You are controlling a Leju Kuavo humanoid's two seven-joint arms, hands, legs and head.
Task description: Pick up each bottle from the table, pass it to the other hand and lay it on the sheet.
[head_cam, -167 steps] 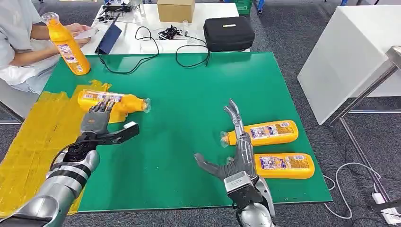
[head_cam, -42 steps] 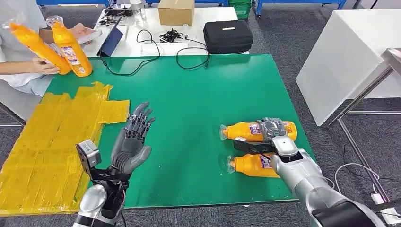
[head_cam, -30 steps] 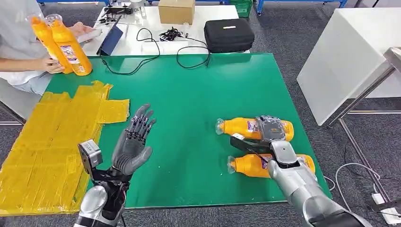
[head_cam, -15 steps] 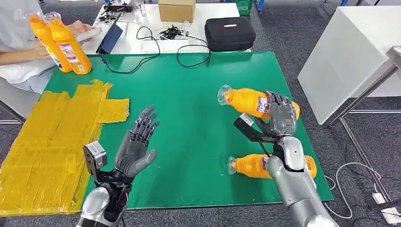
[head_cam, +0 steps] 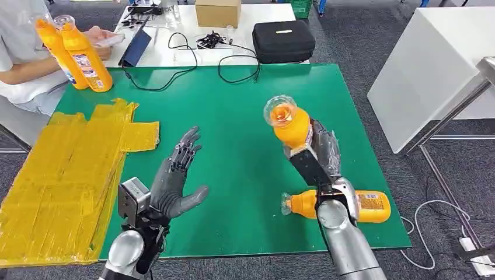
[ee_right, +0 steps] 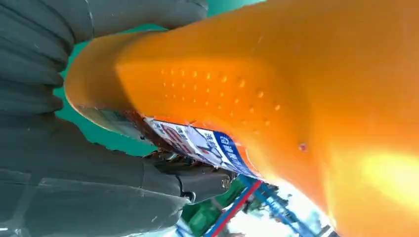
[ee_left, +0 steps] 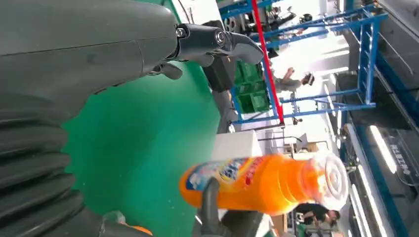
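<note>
Right hand (head_cam: 322, 153) fingers clamped on raised orange bottle (head_cam: 290, 123), cap toward camera; left hand (head_cam: 173, 182) at 9 o'clock, fingers apart, empty, above green tabletop (head_cam: 233, 116).

The flat tabletop (head_cam: 233, 116) is a plain, even green. On its left side lies a wrinkled yellow plastic sheet (head_cam: 64, 169), patched from several pieces. The orange plastic bottle with a clear cap (head_cam: 289, 123), held by the dark grey right robot hand (head_cam: 318, 153), bears a blue, white and red label and a field of small raised dots. A second orange plastic bottle lying flat (head_cam: 344, 205) has a yellow and blue label. The left robot hand (head_cam: 175, 181) is dark grey with a silver forearm. Two upright orange bottles (head_cam: 73, 55) stand at the far left corner. A black zipped case (head_cam: 283, 41) and a brown cardboard box (head_cam: 217, 11) sit on a white table (head_cam: 175, 52) behind.
</note>
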